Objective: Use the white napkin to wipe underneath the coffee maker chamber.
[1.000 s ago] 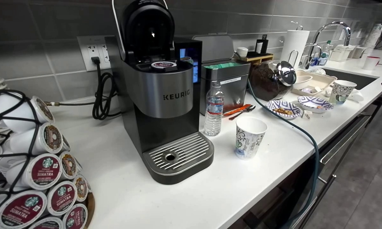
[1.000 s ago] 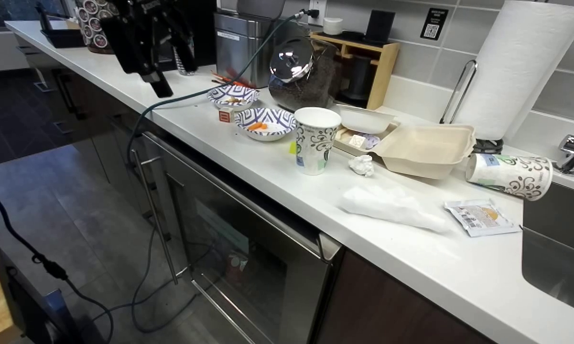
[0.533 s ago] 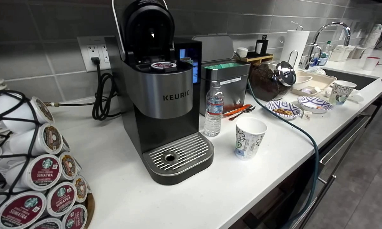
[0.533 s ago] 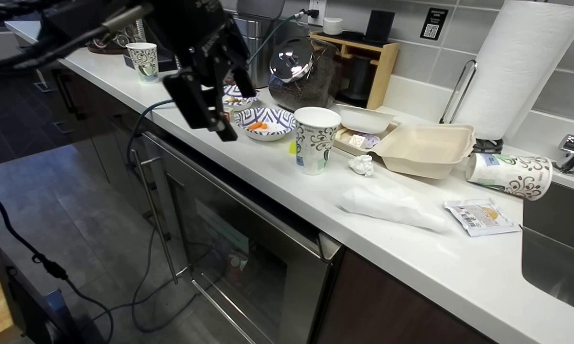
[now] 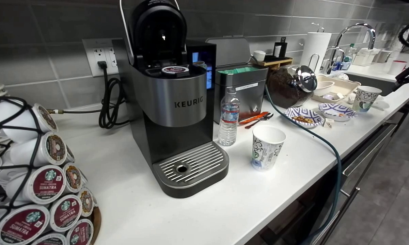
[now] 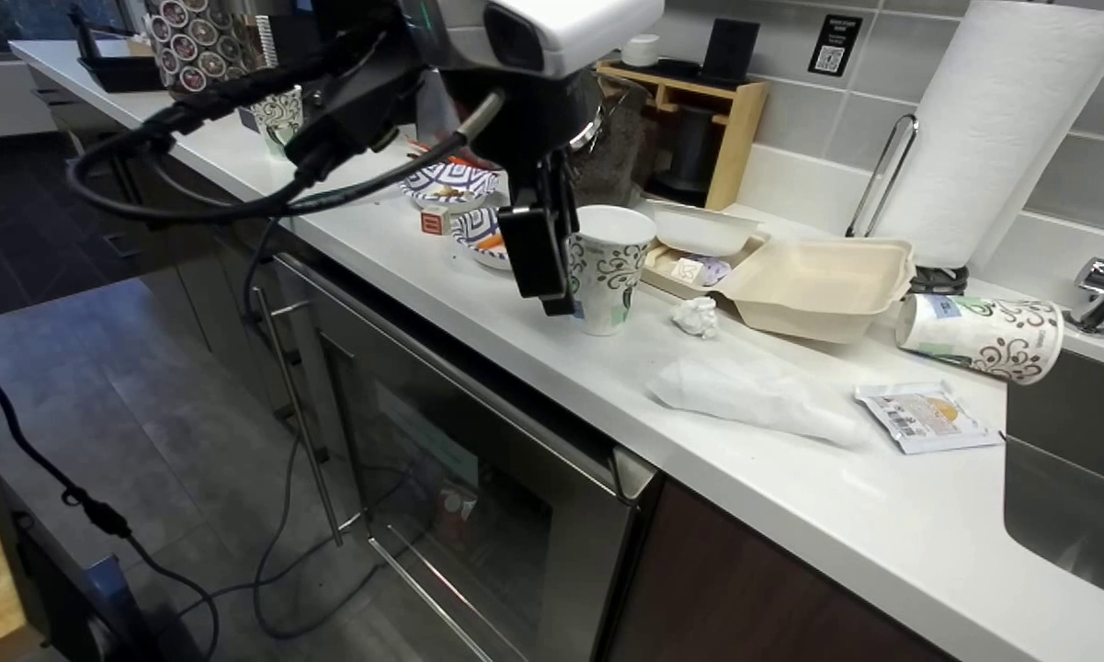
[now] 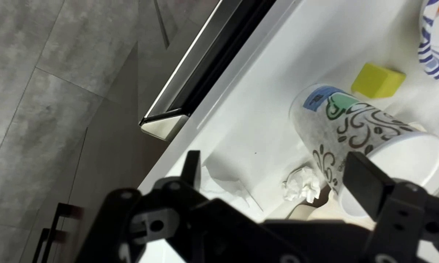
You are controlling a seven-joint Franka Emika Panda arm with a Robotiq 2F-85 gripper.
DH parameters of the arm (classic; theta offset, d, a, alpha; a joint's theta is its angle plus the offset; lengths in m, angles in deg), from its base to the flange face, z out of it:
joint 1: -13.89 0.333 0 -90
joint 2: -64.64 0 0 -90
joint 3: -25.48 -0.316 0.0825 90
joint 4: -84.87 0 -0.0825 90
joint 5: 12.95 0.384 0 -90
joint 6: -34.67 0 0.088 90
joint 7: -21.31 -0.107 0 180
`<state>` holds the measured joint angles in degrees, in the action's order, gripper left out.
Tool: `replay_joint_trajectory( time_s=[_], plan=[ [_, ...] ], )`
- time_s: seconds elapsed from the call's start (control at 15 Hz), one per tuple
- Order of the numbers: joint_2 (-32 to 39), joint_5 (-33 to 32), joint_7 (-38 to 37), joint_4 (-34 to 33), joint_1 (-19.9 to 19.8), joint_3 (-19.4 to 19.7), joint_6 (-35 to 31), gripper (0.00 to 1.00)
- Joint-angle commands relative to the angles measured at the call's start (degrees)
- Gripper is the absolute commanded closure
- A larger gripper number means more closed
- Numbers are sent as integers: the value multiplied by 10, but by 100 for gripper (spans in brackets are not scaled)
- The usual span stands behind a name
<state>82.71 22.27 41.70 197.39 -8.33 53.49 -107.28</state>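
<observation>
The white napkin (image 6: 754, 395) lies lower, near the pincer (image 7: 277, 173).

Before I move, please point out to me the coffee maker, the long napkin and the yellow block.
Coffee maker (image 5: 170, 97), in an exterior view: on its silver front.
Long napkin (image 6: 754, 395), in an exterior view: on its middle.
Yellow block (image 7: 373, 81), in the wrist view: on its larger visible face.
</observation>
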Motion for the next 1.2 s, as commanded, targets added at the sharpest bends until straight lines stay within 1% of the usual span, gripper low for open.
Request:
replay_joint_trajectory(
  time_s=[0.0, 0.07, 0.13, 0.27, 0.33, 0.47, 0.6, 0.67, 0.8, 1.13],
  plan=[
    [3, 9, 13, -6, -47, -54, -22, 0],
    [16, 17, 17, -17, -55, -61, -42, 0],
    [33, 36, 46, -38, -79, -81, -53, 0],
    [68, 59, 82, -79, -121, -107, -69, 0],
    [85, 73, 103, -104, -146, -122, -55, 0],
    [116, 78, 137, -143, -184, -151, -47, 0],
    [152, 79, 142, -182, -215, -181, -54, 0],
    [167, 77, 130, -199, -225, -194, -59, 0],
    [191, 61, 99, -222, -230, -208, -70, 0],
    [243, 28, -15, -262, -214, -207, -111, 0]
  ],
)
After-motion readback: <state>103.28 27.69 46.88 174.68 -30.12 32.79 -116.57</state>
